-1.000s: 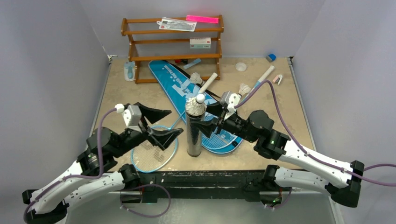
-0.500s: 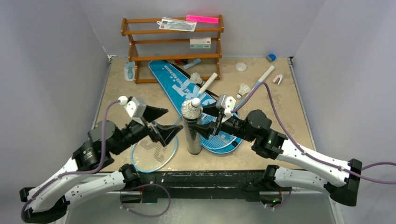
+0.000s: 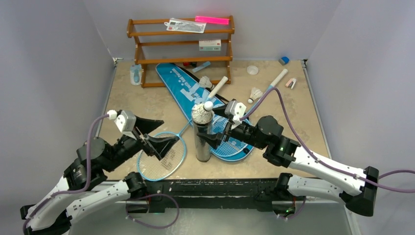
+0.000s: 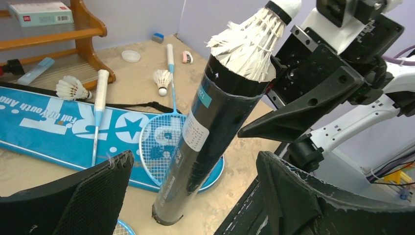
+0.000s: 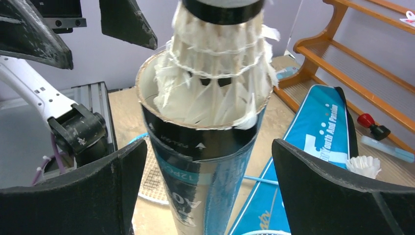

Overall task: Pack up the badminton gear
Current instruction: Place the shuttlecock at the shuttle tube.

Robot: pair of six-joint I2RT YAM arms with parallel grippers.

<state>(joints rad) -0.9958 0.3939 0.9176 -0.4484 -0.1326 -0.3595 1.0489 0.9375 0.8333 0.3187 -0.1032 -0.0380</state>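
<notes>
The black tube stands upright near the table's front, with a white shuttlecock sticking out of its open top. My right gripper is open, a jaw on each side of the tube with gaps on both sides. My left gripper is open and empty, left of the tube. The blue bag lies flat behind. One racket lies front left, and the other racket's head rests on the bag. Two loose shuttlecocks, one and another, lie farther back.
The wooden rack stands at the back with a small pale-blue bottle at its left. A round lid, a blue block and a pink clip lie back right. A black rail runs along the front edge.
My left arm has drawn back to the left, away from the tube, still open. My right gripper has stayed beside the tube. The tube stands in place.
</notes>
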